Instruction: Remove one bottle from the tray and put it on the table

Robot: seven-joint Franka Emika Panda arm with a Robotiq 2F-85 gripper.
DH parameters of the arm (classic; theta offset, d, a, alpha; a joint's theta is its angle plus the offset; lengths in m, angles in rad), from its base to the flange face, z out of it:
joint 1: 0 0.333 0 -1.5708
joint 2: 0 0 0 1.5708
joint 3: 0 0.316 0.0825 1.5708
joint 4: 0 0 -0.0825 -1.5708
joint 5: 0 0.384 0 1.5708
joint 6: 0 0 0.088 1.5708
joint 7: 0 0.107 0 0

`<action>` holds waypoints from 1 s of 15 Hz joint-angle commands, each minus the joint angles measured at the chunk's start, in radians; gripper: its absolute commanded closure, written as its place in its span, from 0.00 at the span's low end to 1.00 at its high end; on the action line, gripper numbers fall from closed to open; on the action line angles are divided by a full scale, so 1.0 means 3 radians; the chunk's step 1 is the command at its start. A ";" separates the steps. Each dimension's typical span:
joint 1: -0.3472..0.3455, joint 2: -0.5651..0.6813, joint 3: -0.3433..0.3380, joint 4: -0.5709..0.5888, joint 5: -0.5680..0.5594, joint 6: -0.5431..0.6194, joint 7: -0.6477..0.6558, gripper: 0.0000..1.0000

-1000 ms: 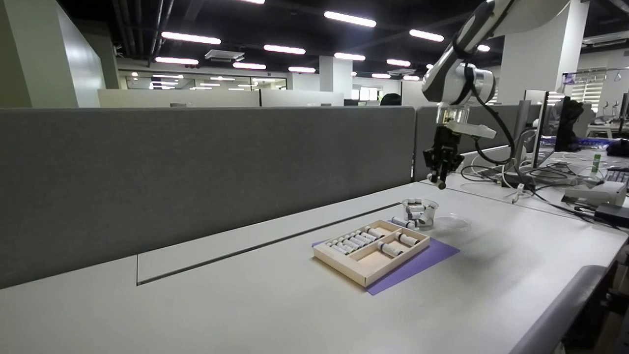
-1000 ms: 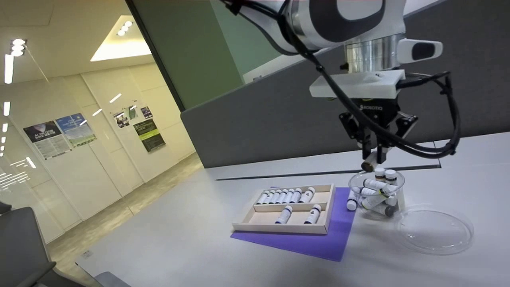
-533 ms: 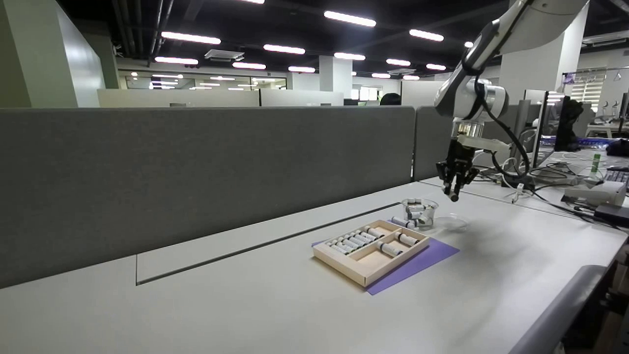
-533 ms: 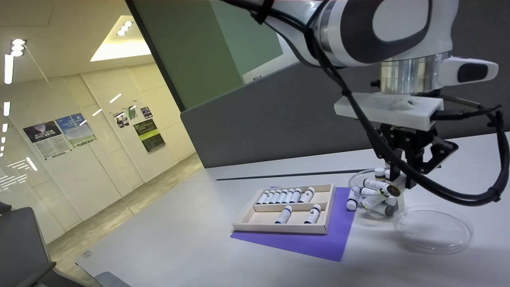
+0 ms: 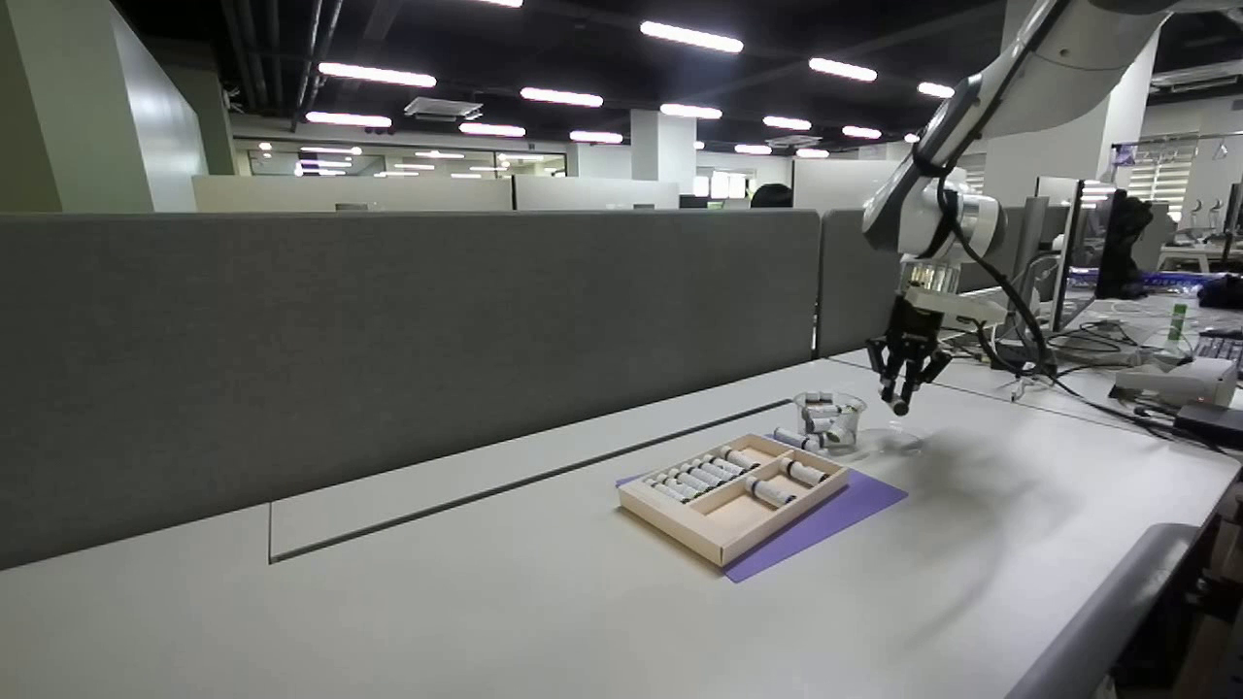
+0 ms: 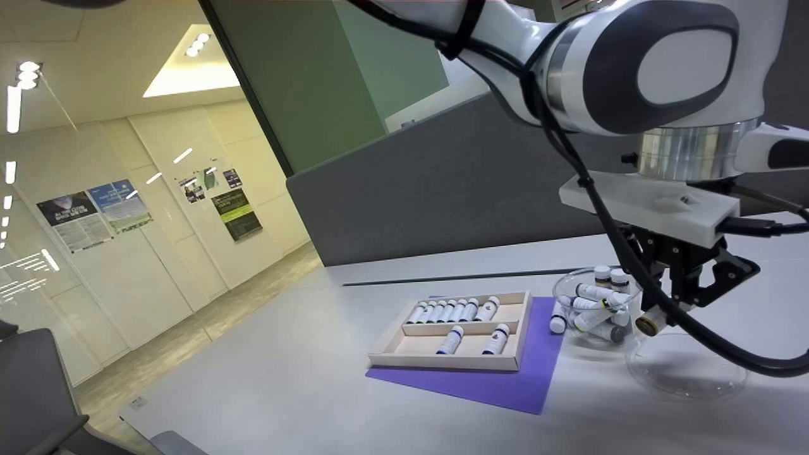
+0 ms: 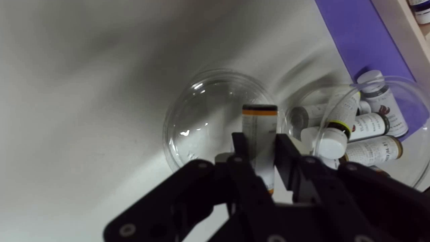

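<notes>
My gripper (image 7: 258, 143) is shut on a small white bottle with orange bands (image 7: 260, 126). It holds the bottle tilted in the air above a clear round lid, beside a clear tub. In an exterior view the gripper (image 6: 673, 297) is partly hidden by its cable, and the bottle's dark end (image 6: 651, 321) points down. The held bottle (image 5: 900, 408) looks small in an exterior view. The beige tray (image 5: 680, 524) lies on the white table (image 5: 437, 602) with a row of several bottles in its back part and two in front. The tray's edge (image 7: 399, 30) shows in the wrist view.
The clear tub (image 6: 584, 309) holds several bottles. One bottle (image 6: 559, 318) lies between tub and tray. The clear lid (image 6: 689, 373) lies flat. A purple sheet (image 6: 537, 392) is under the tray. A dark grey partition (image 5: 437, 340) runs along the table's back.
The arm has moved away from the tray, past the tub, and down toward the lid, carrying the bottle. The gripper has tilted slightly. Tray, tub and loose bottles have not moved.
</notes>
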 commanded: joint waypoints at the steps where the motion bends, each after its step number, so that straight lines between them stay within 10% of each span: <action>1: -0.0088 0.0184 0.0036 0.0291 0.0029 -0.0159 0.0167 0.95; 10: -0.0154 0.0450 0.0081 0.0596 0.0091 -0.0431 0.0236 0.95; 11: -0.0151 0.0470 0.0081 0.0618 0.0090 -0.0447 0.0252 0.55; 15: -0.0166 0.0415 0.0123 0.0657 0.0120 -0.0579 0.0214 0.34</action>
